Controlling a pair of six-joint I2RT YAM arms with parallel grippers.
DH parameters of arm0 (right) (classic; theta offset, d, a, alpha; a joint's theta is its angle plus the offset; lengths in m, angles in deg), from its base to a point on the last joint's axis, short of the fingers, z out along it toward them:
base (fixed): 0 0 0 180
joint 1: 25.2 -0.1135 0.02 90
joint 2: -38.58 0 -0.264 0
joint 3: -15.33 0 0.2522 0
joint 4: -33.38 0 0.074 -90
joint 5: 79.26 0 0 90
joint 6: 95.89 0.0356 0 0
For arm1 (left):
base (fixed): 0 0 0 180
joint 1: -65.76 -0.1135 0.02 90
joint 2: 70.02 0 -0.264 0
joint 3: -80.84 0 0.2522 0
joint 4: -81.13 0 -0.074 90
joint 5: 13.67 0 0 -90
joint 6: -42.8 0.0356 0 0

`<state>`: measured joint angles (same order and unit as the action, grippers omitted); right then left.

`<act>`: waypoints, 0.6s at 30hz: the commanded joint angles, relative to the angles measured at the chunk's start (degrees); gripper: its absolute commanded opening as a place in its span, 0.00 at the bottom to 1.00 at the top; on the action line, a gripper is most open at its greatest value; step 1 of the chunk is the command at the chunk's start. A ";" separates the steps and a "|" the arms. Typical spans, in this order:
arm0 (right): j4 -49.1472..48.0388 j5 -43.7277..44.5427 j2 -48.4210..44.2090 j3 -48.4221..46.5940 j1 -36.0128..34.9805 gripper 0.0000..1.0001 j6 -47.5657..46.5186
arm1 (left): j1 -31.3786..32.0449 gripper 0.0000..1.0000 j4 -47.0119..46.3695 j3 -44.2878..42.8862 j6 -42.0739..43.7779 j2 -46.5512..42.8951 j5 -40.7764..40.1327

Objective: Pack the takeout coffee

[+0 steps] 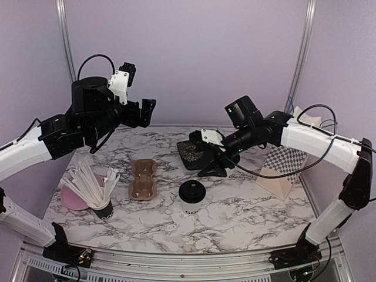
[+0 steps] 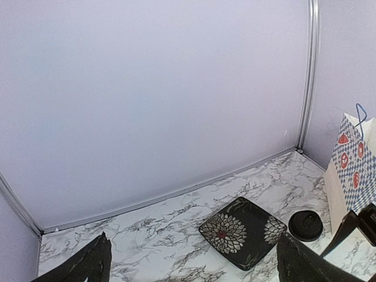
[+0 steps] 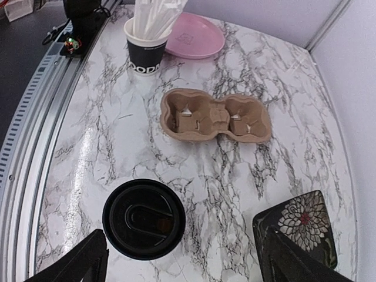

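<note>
Cup place: the coffee cup (image 1: 191, 197) stood on the table (image 1: 247, 211), front middle, well apart from the cardboard tray (image 1: 143, 180) on its left.
Room: bare marble on every side of it.
Hidden: the right wrist view showed only its lid; the lettering was partly cut off.
Axis: upright, lid up.
Left pincer (image 1: 147, 111): high up, wide open, empty.
Right pincer (image 1: 215, 166): well above the table, behind the cup, wide open, empty.

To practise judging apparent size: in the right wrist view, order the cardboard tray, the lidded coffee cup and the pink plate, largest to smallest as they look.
1. cardboard tray and lidded coffee cup: about alike; the cup is nearer the camera, so unranked.
2. pink plate: smallest, farther off, partly hidden.
</note>
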<state>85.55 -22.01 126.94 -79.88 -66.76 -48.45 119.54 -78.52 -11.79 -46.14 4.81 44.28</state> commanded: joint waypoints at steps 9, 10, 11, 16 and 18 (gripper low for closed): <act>7.06 8.72 11.35 -4.91 -7.79 0.89 -8.25 | -5.87 0.99 -6.68 9.28 -3.38 -2.31 -3.76; 7.37 8.96 12.07 -5.21 -7.87 0.88 -8.36 | -5.86 0.99 -6.68 9.79 -3.30 -2.47 -0.90; 7.81 9.04 12.77 -5.47 -7.98 0.88 -8.47 | -5.88 0.99 -6.68 10.14 -3.26 -2.68 1.28; 8.74 9.54 14.87 -6.27 -8.45 0.85 -8.02 | -5.88 0.99 -6.68 10.22 -3.70 -3.04 2.35; 9.18 9.47 15.77 -6.83 -8.45 0.82 -7.80 | -5.86 0.99 -6.68 10.30 -3.70 -3.48 2.30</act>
<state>92.68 -13.40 141.48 -83.38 -74.63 -55.93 113.63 -83.66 -1.10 -49.59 2.18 44.91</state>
